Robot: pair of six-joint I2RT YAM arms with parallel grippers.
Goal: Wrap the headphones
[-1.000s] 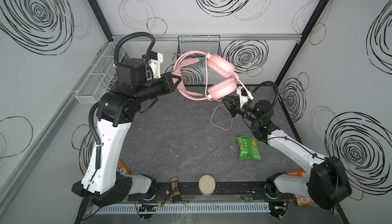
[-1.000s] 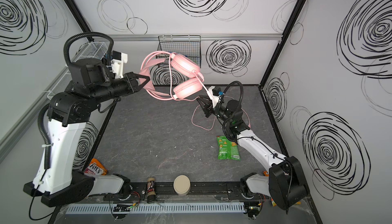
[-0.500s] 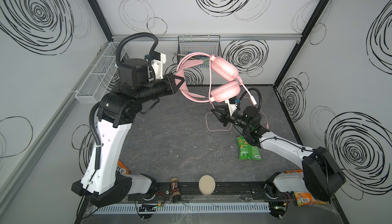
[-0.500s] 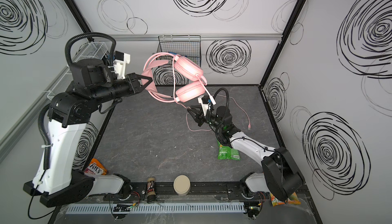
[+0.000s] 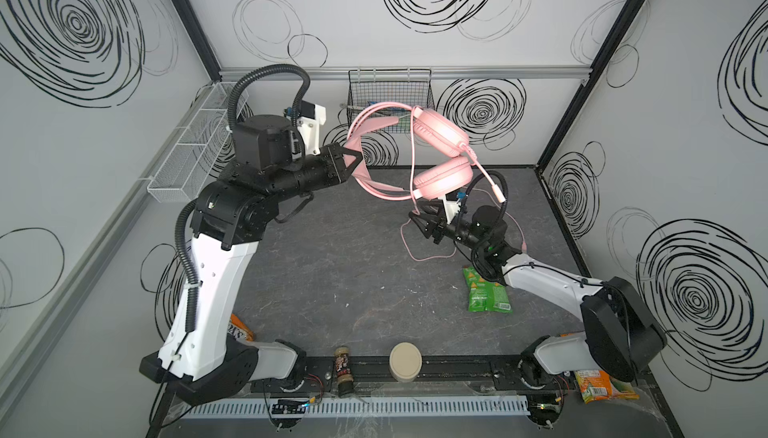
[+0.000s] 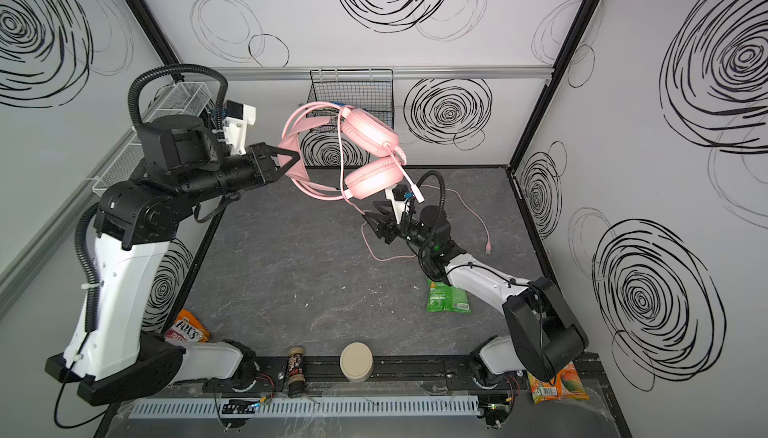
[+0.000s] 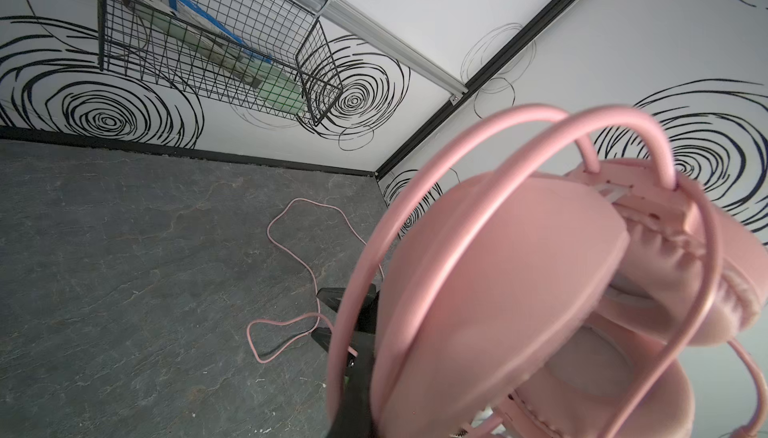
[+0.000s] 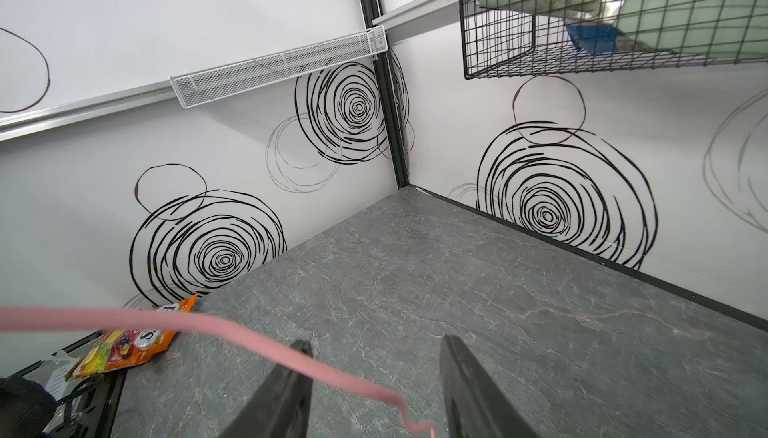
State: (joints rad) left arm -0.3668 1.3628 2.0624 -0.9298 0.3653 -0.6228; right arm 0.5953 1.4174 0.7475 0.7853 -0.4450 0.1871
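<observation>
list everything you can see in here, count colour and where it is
headphones: 1, pink, in the air over the back of the table
cable: 1, pink, hangs from the headphones, loops on the table
snack packet: 1, green, on the table, right side, partly under the right arm
sweets bag: 1, orange, front left corner
crisp bag: 1, orange, front right corner
jar: 1, brown, front rail
round lid: 1, beige, front rail beside the jar
wire basket: 1, black, back wall
mesh tray: 1, white, left wall
table: 1, grey
left pincer: 1, black, shut on the headband
right pincer: 1, black, open, cable lying across it
</observation>
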